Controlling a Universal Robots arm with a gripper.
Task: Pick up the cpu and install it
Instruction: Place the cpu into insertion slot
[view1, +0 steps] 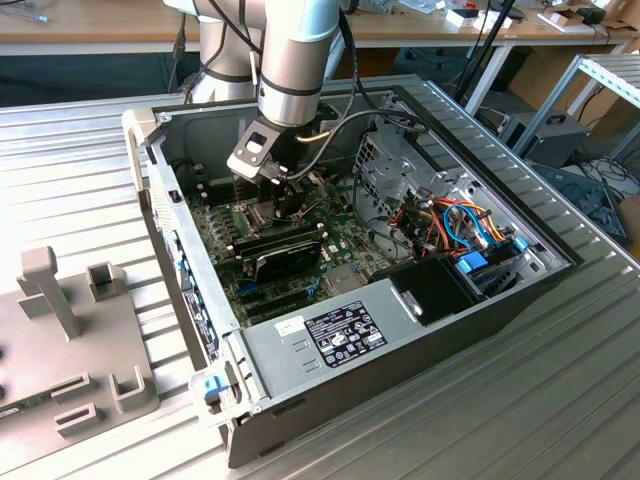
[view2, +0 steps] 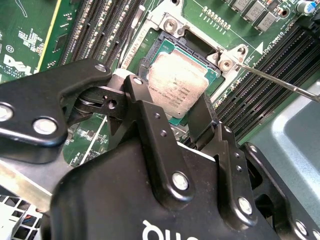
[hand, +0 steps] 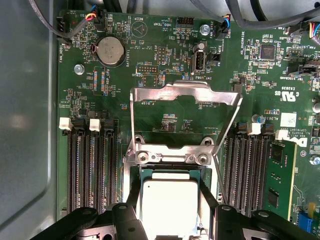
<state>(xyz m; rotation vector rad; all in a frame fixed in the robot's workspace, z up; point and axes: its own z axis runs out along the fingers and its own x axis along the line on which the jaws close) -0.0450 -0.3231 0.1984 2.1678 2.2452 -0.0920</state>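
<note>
Tool (view1: 286, 200), at 11 o'clock from the power supply (view1: 340, 335) in the exterior view, clenched on the cpu (view2: 177, 86). The cpu lies flat between its fingers (view2: 150, 125), directly beneath, over the socket (view2: 192, 46); hinged frame (hand: 182, 92) raised. Whether it is fully seated cannot be told.

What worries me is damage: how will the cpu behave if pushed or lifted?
Probably stiff: the cpu is a flat chip with a metal top. That smooth top looks slippery. Lying flat, it should neither roll nor tip. Thin, so likely light.
</note>
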